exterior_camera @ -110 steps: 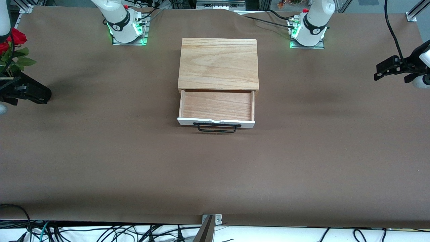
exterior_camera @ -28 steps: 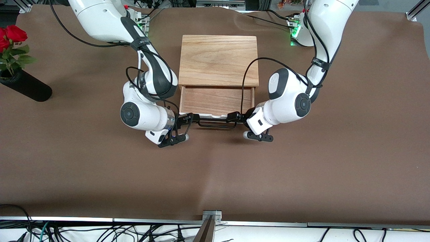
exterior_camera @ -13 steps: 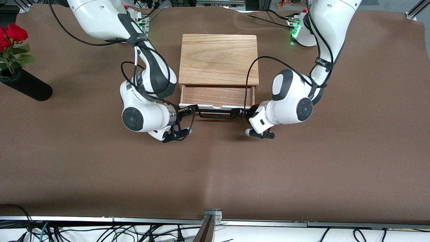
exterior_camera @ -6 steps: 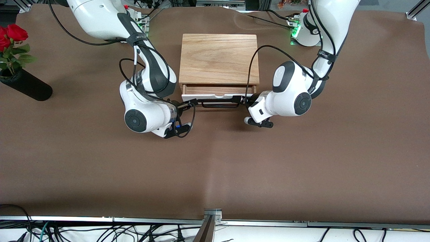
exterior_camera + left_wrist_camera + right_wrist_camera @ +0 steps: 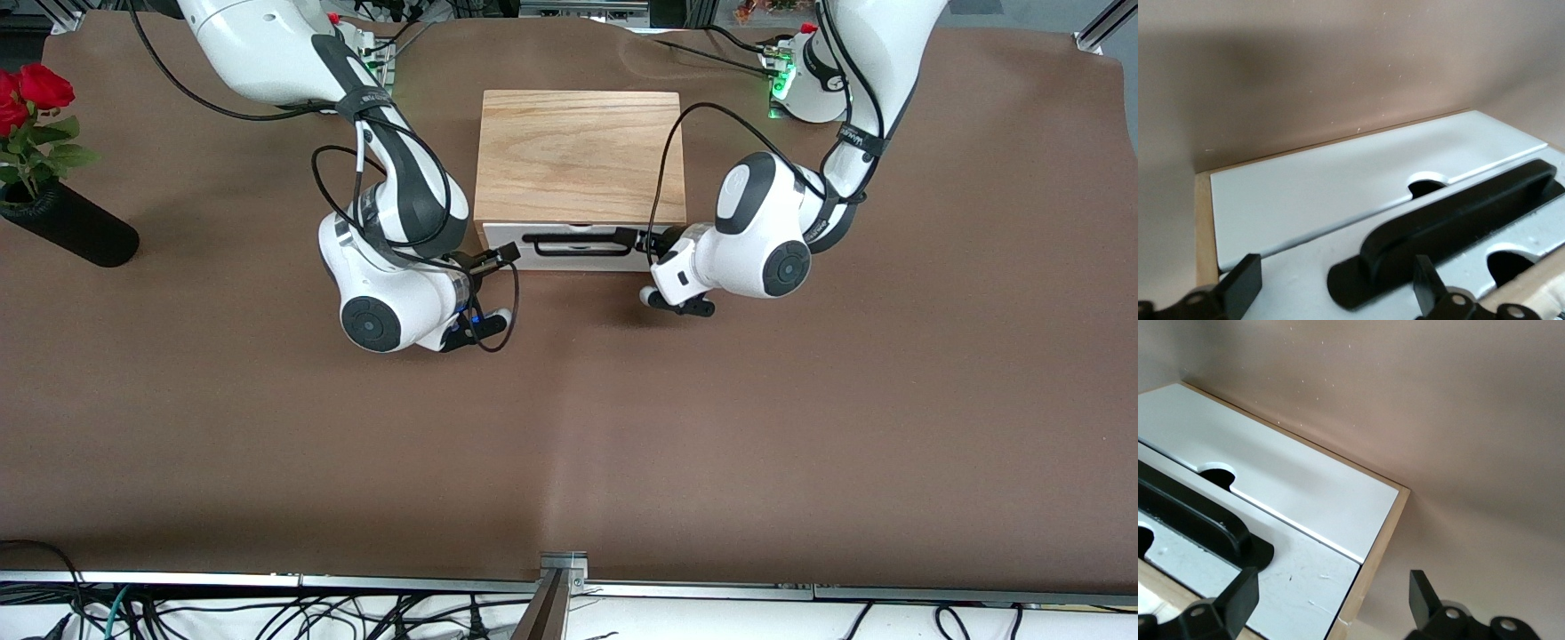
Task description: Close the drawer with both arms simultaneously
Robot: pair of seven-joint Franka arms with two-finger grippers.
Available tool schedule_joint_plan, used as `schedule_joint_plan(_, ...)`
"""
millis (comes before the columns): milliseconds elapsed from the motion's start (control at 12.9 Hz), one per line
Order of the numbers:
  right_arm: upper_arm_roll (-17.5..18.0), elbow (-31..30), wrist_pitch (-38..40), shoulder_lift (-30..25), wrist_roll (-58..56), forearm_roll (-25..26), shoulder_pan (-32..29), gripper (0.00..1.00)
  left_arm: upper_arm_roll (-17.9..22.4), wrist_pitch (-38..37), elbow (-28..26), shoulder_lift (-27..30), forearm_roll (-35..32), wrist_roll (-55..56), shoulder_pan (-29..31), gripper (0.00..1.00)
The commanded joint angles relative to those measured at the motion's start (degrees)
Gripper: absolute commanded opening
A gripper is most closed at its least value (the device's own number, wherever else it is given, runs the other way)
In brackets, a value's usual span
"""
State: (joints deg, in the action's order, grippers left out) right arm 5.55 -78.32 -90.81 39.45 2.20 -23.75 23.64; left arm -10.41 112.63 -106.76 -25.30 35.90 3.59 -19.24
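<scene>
The oak-coloured box (image 5: 578,156) stands mid-table between the arm bases. Its drawer (image 5: 569,260) is pushed in: only the white front and black wire handle (image 5: 573,245) show, none of the tray's wood. My left gripper (image 5: 629,238) is open at the handle's end toward the left arm, against the white front. In the left wrist view, the left gripper (image 5: 1335,293) has the handle (image 5: 1451,227) end between its fingers. My right gripper (image 5: 505,256) is open at the front's other end. In the right wrist view, the right gripper (image 5: 1331,600) is over the white front (image 5: 1298,580) and the box's corner.
A black vase (image 5: 76,236) with red roses (image 5: 27,93) lies at the right arm's end of the table. Black cables loop from both wrists beside the box. Brown table cover (image 5: 569,427) stretches toward the front camera.
The drawer has slid from wide open into the box. Both grippers have moved with its white front toward the box.
</scene>
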Motion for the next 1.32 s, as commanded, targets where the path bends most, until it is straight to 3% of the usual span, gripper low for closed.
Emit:
schedule_joint_plan(0,0.43,-0.34,1.77,0.27,-0.62,-0.95,0.09,1.00,-1.02,-3.91,-6.09,4.12,-4.51,-0.86,1.74,1.00)
schedule_joint_plan(156,0.43,-0.34,1.96,0.54,-2.28,-0.86,0.09,1.00,-1.02,-3.91,-5.14,4.03,-4.78,-0.95,2.88,1.00)
schedule_joint_plan(467,0.08,2.11,-0.23,0.89,-2.99,-0.69,-0.52,1.00,-0.67,-1.47,1.80,4.91,-4.52,-1.39,7.28,1.00)
schedule_joint_plan(778,-0.97,5.54,-6.38,0.71,-4.21,0.02,-2.97,1.00,0.29,2.24,2.52,8.84,-5.66,-2.44,12.19,1.00)
schedule_joint_plan(1089,-6.32,10.46,-9.47,0.71,-8.79,6.42,-3.42,1.00,3.81,-0.37,1.64,19.21,-7.14,-2.27,16.33,1.00)
schedule_joint_plan(1244,-11.59,11.17,-8.86,0.19,-8.97,6.70,-3.33,1.00,5.92,-5.47,2.34,23.08,-14.41,-2.53,16.34,1.00)
